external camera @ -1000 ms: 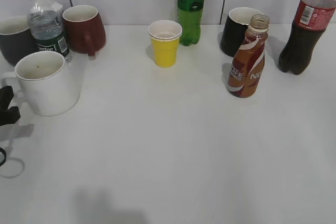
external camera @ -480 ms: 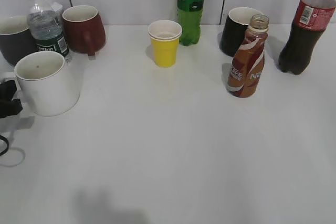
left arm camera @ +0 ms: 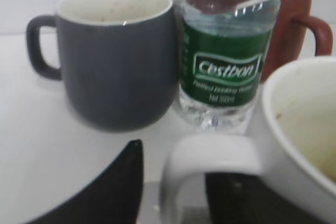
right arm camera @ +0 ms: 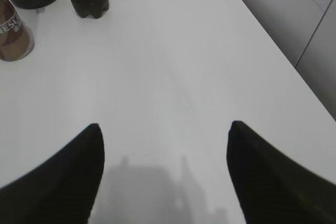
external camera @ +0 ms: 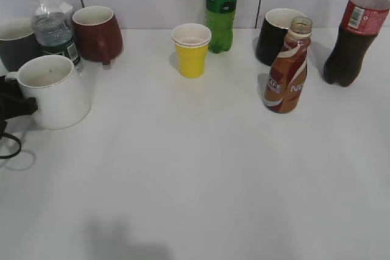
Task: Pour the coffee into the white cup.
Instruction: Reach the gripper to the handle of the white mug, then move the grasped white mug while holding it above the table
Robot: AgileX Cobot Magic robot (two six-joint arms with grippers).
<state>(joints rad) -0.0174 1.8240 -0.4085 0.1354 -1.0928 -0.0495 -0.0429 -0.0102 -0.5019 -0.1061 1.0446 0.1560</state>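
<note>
The coffee bottle (external camera: 287,71) is small, brown and curvy; it stands uncapped and upright at the right, and its side shows at the left edge of the right wrist view (right arm camera: 11,35). The white cup (external camera: 55,92) stands at the far left. My left gripper (external camera: 15,105) is at its handle. In the left wrist view the handle (left arm camera: 210,153) sits between the jaws of my left gripper (left arm camera: 184,182), with one finger outside and one inside the loop and small gaps showing. My right gripper (right arm camera: 164,126) is open and empty over bare table, out of the exterior view.
A dark grey mug (external camera: 15,44), a water bottle (external camera: 53,28) and a maroon mug (external camera: 97,33) stand right behind the white cup. A yellow paper cup (external camera: 192,50) and a green bottle (external camera: 221,7) are at mid back. A black mug (external camera: 277,35) and a cola bottle (external camera: 353,38) flank the coffee.
My left gripper has moved right onto the white cup's handle. The cup has shifted a little toward the back. The coffee bottle has not moved.
</note>
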